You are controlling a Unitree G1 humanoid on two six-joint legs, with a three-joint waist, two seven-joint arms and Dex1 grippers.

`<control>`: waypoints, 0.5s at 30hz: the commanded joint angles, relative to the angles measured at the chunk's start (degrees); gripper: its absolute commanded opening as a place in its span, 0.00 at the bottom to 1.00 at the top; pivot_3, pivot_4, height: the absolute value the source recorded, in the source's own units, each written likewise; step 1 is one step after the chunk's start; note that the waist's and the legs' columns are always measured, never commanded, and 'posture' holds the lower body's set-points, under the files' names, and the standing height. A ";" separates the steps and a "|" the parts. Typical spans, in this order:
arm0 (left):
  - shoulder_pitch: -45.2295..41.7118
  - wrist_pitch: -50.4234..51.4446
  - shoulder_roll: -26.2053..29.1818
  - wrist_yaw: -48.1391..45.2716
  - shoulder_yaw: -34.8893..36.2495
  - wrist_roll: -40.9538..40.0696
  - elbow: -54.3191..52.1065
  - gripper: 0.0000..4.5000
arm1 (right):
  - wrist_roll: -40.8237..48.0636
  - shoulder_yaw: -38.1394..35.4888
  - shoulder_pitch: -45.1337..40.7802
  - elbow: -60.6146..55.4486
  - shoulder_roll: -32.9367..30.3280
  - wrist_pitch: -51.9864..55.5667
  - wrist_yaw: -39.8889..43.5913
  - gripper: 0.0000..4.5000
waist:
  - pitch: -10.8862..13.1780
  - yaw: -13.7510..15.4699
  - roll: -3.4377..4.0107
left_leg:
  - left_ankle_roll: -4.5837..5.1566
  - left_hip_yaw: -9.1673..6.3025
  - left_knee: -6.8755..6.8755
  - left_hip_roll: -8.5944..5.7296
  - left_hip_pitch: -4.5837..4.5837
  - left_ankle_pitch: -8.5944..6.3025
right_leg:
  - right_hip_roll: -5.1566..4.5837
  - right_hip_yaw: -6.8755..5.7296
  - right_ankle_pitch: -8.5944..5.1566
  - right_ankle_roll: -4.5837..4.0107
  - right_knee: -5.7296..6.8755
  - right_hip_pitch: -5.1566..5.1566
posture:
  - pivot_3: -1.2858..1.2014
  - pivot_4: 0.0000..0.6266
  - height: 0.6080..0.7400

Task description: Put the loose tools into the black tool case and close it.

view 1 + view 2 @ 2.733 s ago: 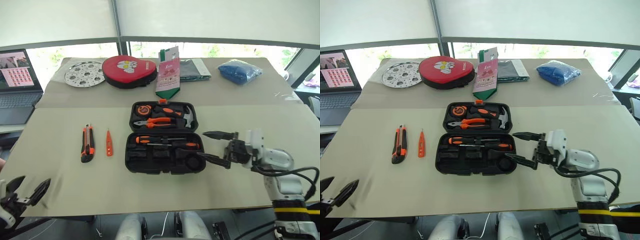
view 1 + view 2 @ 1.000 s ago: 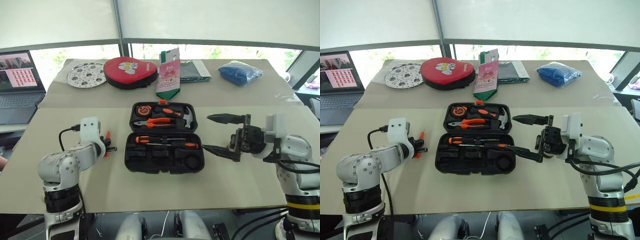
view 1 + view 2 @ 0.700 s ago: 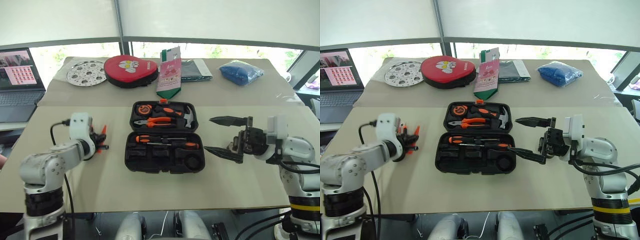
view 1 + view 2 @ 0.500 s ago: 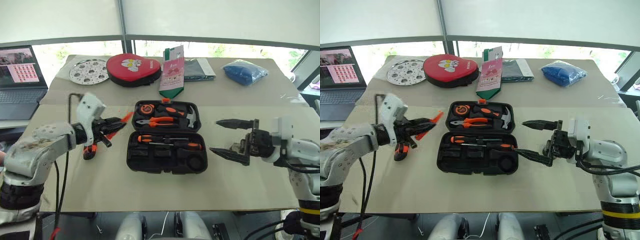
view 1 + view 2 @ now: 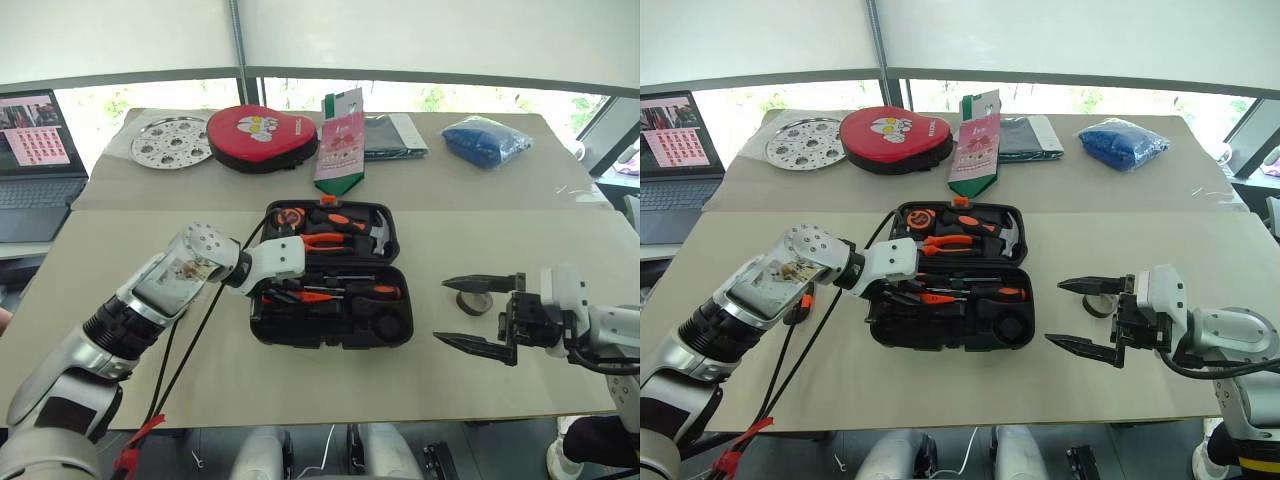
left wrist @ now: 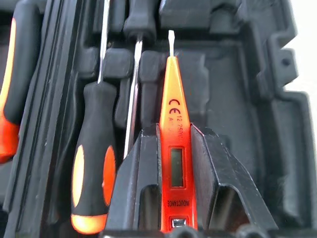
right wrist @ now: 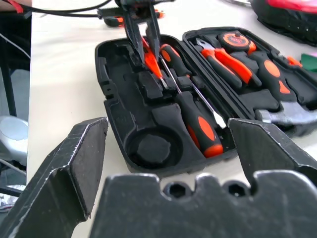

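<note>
Left wrist view, tester pen lengthwise in left pincer, tip outward

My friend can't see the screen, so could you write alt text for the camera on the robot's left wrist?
Two black gripper fingers pinch a small orange tester pen, its metal tip pointing into the moulded recesses of the open black tool case. Beside the pen, two orange-and-black screwdrivers already lie in their slots.
</note>
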 commanded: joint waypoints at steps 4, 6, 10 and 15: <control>-1.72 -0.87 -2.08 -1.61 -0.62 3.97 0.67 0.10 | 1.97 -0.78 -2.76 -4.86 -0.80 3.14 -2.48 1.00 | 0.00 0.05 0.00 | 0.03 -0.03 0.38 0.00 -0.18 -0.03 | -0.02 -0.03 0.01 0.14 0.02 0.00 | 0.52 0.24 1.00; -1.96 -0.93 -1.30 -2.82 -1.94 5.96 0.86 0.10 | 2.11 -0.08 -4.03 -5.34 -1.05 4.41 -2.86 1.00 | 0.00 0.05 0.00 | 0.07 -0.03 0.46 -0.01 -0.21 -0.05 | -0.06 0.00 0.04 0.20 0.02 0.00 | 0.52 0.24 1.00; -2.30 -0.97 -1.43 -3.11 -2.86 8.84 2.41 0.10 | 1.77 1.55 -6.26 -5.90 -1.04 6.51 -3.07 1.00 | 0.00 -0.07 0.00 | 0.09 -0.02 0.49 -0.03 -0.19 -0.06 | -0.05 0.03 0.06 0.24 0.01 0.02 | 0.52 0.24 1.00; -2.19 3.31 -4.08 -3.46 -2.64 8.31 2.24 0.10 | 1.57 2.92 -8.34 -6.09 -0.45 7.73 -3.69 1.00 | 0.00 0.05 0.00 | 0.09 -0.03 0.52 -0.03 -0.17 -0.06 | -0.04 0.02 0.06 0.24 0.08 0.03 | 0.52 0.24 1.00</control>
